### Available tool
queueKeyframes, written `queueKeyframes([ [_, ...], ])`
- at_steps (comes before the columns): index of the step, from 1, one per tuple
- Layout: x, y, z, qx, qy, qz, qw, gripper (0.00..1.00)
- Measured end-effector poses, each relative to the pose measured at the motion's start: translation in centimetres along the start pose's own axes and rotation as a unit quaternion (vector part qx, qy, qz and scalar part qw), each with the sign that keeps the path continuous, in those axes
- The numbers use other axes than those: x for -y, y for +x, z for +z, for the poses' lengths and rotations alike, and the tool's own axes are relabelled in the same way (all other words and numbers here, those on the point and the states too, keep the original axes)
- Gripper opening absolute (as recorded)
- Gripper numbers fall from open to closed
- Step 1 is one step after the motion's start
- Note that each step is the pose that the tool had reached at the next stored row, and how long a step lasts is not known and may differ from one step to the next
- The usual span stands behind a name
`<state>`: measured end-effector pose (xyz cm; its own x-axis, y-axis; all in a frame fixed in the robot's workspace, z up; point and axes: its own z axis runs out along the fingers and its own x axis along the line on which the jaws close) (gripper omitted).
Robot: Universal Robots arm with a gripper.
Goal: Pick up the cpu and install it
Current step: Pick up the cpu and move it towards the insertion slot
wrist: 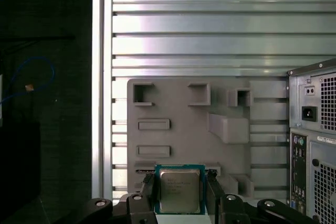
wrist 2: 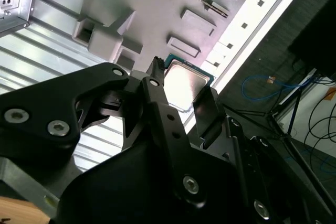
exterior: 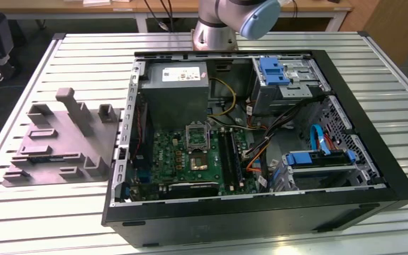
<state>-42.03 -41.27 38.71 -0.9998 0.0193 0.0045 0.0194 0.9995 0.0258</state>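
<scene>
Two black fingers [wrist: 148, 190] of the gripper [wrist: 180, 178] pinch the cpu [wrist: 180, 191] by opposite edges in the first wrist view, its silvery lid facing the camera and a green rim showing round it. Behind the chip lies the grey holder [wrist: 184, 124], a moulded slab of slots and upright posts resting on the slatted metal table [wrist: 210, 35], with the rear of the computer case [wrist: 315, 140] close by. The second wrist view catches the same grip from a slant: the gripper [wrist 2: 181, 80] clamped on the cpu [wrist 2: 186, 85], the holder [wrist 2: 157, 3] beyond it, and the table [wrist 2: 47, 40] ending at a pale edge past which blue and black cables [wrist 2: 257, 85] trail over a dark floor. In the exterior view the arm [exterior: 225, 21] rises from the far end of the table [exterior: 48, 212]. The holder [exterior: 62, 143] sits at the exterior view's left, just beside the open case [exterior: 374, 159], which lies on its side. Inside the case, a green board [exterior: 183, 159] lies flat below a grey power supply [exterior: 179, 79], with blue drive brackets [exterior: 271, 71] and bundled wiring towards the exterior view's right.
</scene>
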Motion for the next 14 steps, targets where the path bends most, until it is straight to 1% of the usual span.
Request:
queueKeyframes([
  [6, -0.02, -0.97, 0.00, 0.0000, 0.0000, 0.000, 1.0000, 0.47],
  [14, -0.03, -1.70, 0.00, 0.0000, 0.0000, 0.000, 1.0000, 0.47],
])
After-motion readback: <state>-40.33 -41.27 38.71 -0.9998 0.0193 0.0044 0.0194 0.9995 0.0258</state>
